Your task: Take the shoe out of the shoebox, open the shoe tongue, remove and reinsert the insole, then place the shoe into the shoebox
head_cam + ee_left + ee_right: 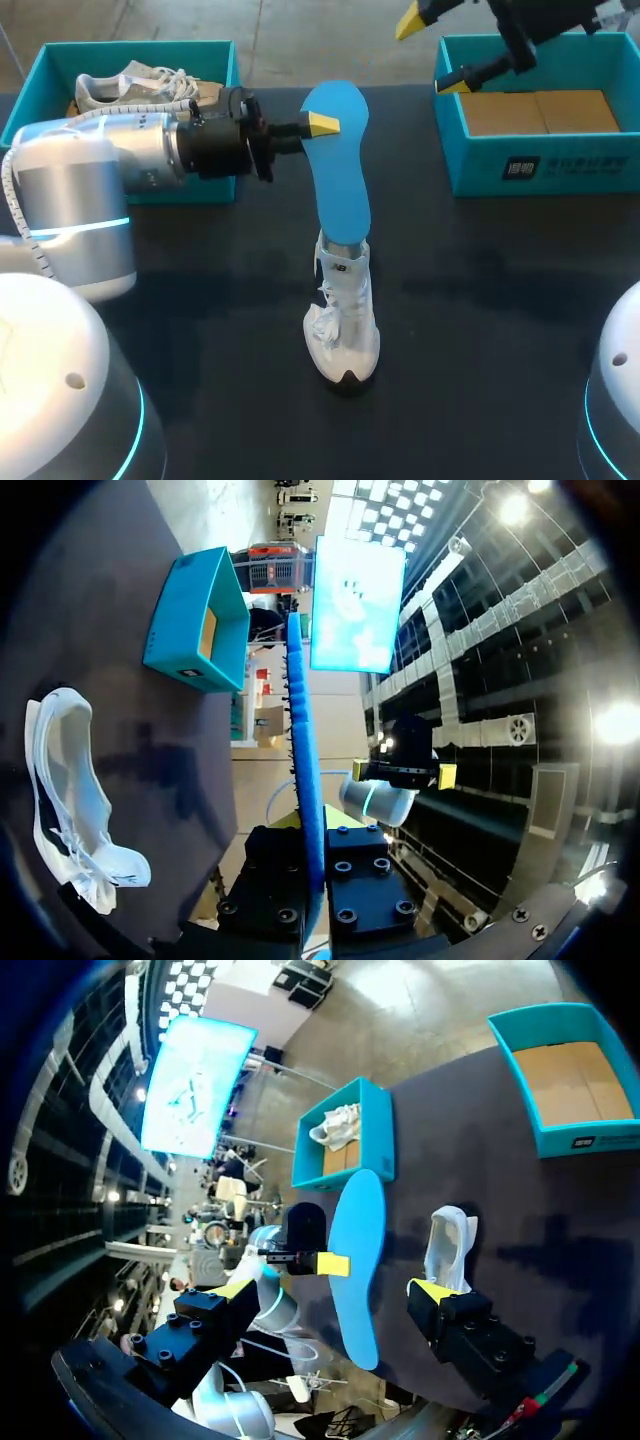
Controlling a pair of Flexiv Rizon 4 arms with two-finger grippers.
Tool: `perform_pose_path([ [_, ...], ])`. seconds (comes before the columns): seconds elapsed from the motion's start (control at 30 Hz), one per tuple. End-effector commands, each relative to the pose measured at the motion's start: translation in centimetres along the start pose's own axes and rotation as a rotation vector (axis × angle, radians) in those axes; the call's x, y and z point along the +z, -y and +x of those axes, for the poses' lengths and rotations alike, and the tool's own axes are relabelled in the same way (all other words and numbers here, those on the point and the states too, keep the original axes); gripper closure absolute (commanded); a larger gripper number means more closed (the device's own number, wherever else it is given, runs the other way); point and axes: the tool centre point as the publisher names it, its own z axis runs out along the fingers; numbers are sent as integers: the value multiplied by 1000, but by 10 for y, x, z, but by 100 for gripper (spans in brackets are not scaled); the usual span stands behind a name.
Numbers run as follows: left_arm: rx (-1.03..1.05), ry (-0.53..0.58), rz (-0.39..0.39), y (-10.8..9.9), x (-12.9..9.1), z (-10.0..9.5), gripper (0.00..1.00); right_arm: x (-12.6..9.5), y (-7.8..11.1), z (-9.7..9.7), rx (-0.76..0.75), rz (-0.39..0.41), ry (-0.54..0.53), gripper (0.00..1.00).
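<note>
Closest to its own wrist camera, the left tool [318, 875] is clamped on the blue insole [297, 730], which shows there edge-on with a finger pressing each face. The grip is near one end, so the long remainder hangs free past the fingers, probably to leave a free end for feeding into a shoe. In the head view the free end overlaps the collar of the white shoe [345, 320], but both wrist views show open space between them. I judge that the insole is held in the air, clear of the shoe; whether it is coming out or going back in cannot be read.

The shoe stands on its sole mid-table, toe toward the robot and opening upward, where either arm can reach it. Dark table [500, 330] lies bare on both its flanks, leaving room to swing the insole down.

Farther out, the right tool [432, 52] hangs with its fingers spread and nothing between them, above the near corner of the right shoebox [540, 165] and well apart from the insole. That box holds only its cardboard floor. The left shoebox [215, 60] carries a second shoe [140, 88], and the left arm's wrist crosses just in front of its wall — the tightest spot.
</note>
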Motion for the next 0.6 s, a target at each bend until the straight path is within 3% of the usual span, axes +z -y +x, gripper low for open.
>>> perform_pose_path([
  [0.03,9,1,-20,1,2,-1,100,0,0,5,3,-1,144,0],
  [0.37,34,17,-21,6,-2,-5,100,0,0,5,3,-1,144,0],
  [0.6,35,51,-54,3,-9,-7,100,32,2,7,-68,-87,306,0],
])
